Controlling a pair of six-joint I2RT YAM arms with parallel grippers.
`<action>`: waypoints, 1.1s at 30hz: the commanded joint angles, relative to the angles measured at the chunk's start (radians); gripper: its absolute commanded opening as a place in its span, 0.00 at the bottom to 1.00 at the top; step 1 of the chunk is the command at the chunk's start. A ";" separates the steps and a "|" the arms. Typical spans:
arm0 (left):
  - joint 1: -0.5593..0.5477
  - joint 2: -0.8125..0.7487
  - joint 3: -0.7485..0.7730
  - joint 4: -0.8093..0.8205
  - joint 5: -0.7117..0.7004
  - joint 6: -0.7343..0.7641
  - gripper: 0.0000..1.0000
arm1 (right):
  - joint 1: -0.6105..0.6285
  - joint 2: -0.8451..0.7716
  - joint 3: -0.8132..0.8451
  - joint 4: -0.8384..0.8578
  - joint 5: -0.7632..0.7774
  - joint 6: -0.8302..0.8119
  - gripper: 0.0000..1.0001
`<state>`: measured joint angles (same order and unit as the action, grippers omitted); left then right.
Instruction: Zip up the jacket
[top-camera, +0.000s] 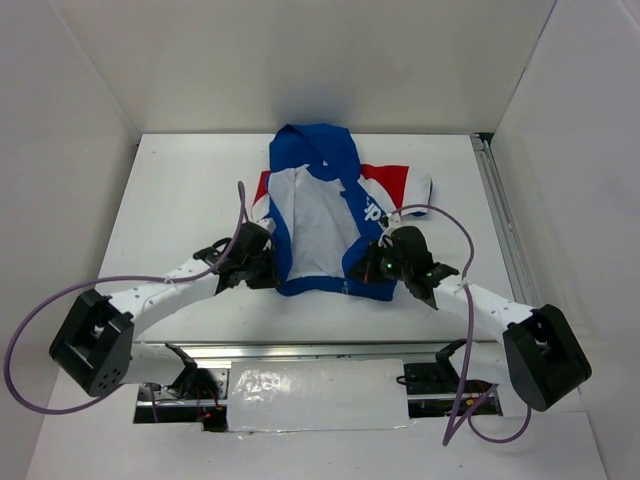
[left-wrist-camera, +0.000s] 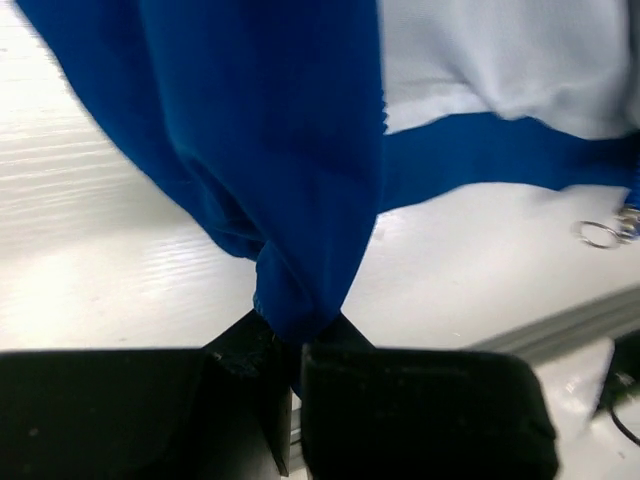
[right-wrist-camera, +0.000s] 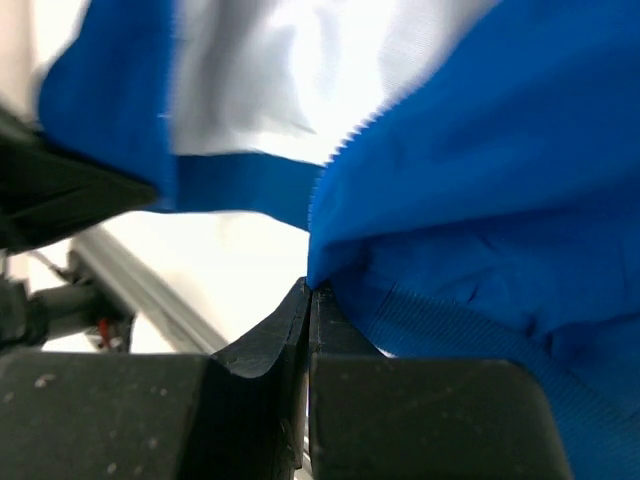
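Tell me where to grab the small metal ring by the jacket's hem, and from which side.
Pinch the metal ring across its wire on the free side, away from the jacket hem. It seems to hang from the lifted hem, so come from the free side. The left gripper and right gripper are shut on hem; one must release first.

Jacket lies on the table between left gripper and right gripper
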<state>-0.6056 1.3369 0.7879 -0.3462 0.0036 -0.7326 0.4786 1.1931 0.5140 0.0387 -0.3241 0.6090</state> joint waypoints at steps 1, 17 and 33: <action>-0.005 -0.089 -0.067 0.224 0.142 0.010 0.00 | 0.037 -0.053 -0.048 0.257 -0.105 0.008 0.00; -0.006 -0.344 -0.239 0.725 0.377 -0.166 0.00 | 0.202 -0.049 -0.193 0.961 -0.041 0.095 0.00; -0.008 -0.541 -0.414 0.950 0.410 -0.294 0.00 | 0.351 -0.178 -0.235 1.037 0.106 0.008 0.00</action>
<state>-0.6071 0.8322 0.3813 0.4507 0.3737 -0.9985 0.8101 1.0519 0.2718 1.0084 -0.2737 0.6632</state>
